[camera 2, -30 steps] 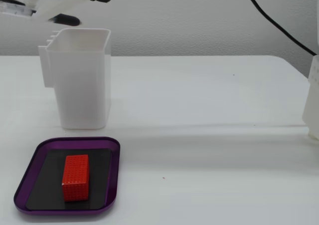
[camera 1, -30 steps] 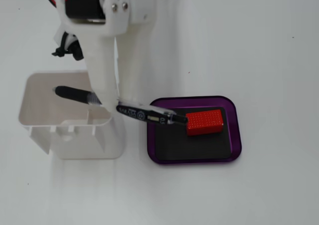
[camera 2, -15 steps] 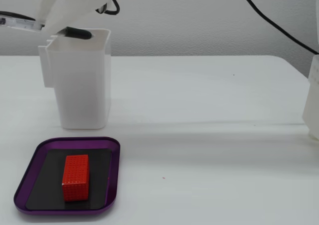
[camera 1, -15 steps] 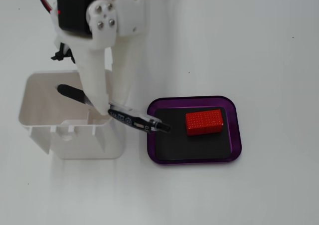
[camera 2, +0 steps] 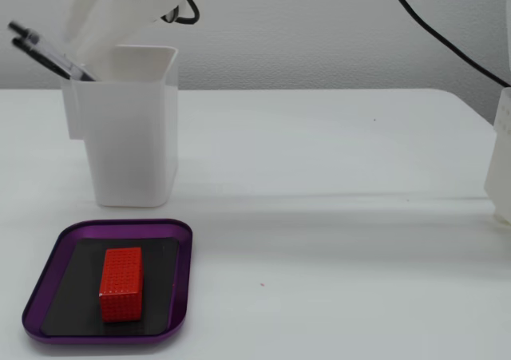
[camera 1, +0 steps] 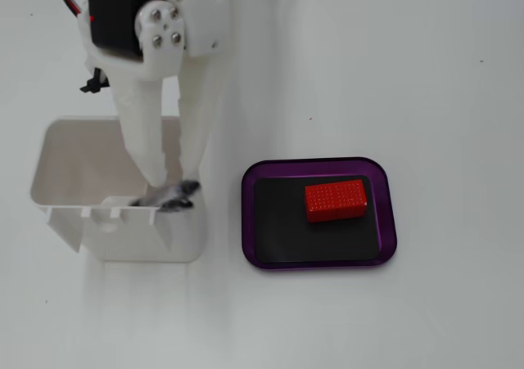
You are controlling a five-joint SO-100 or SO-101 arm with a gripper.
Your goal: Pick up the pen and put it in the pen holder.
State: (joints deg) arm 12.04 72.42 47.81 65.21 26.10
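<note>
The fingers (camera 1: 169, 193) are closed on the pen (camera 2: 48, 54), which leans tilted over the holder (camera 2: 132, 128) rim, its tip inside. I would bring it more upright, lower a little, then open so it slides in.

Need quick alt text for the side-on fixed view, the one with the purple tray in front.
A white gripper lowers a tilted pen into a white pen holder. In front, a red block lies on a purple tray.

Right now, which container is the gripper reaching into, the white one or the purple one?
The white pen holder: the gripper dips inside its rim. The purple tray sits apart, holding only a red block.
</note>
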